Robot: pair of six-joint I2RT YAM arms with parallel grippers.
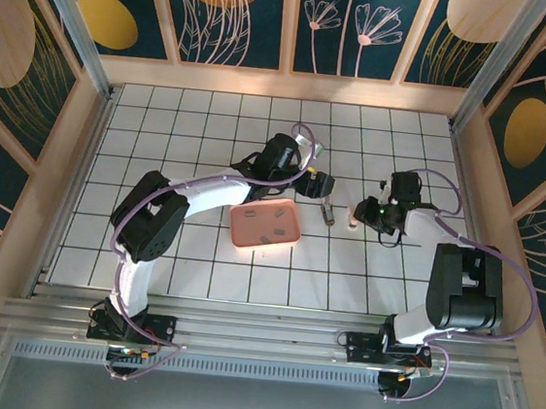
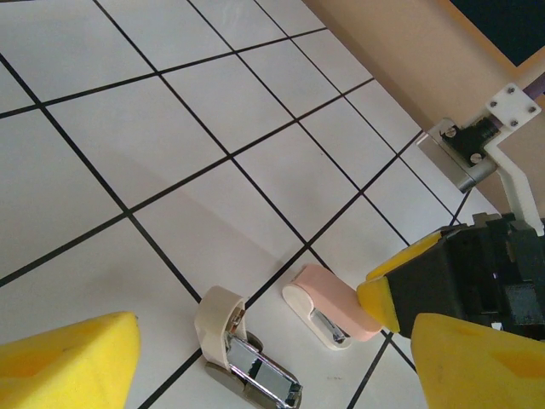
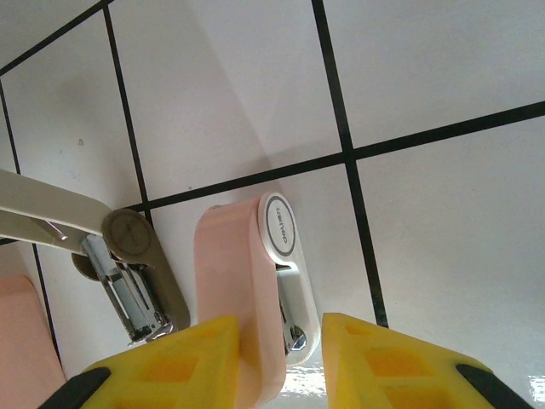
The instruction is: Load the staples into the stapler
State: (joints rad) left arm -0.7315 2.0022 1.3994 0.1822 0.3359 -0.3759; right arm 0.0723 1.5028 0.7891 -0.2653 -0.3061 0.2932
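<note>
Now the right gripper [image 3: 279, 331] is part open over a pink and white plastic stapler [image 3: 228, 273] on the white tiled table [image 1: 163, 134]. Just beside it, the open grey metal stapler [image 2: 252, 368] is lying near the left gripper [image 1: 319, 185], whose yellow fingers [image 2: 72, 362] are standing wide apart. Tiny dark staples [image 1: 269, 227] are sitting in the pink rounded tray [image 1: 239, 232].

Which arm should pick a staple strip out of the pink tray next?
Left, I think. The left pincer is open and hangs close to the pink tray, where the staples lie. The right pincer is busy, part open over the pink stapler, farther from the tray.
</note>
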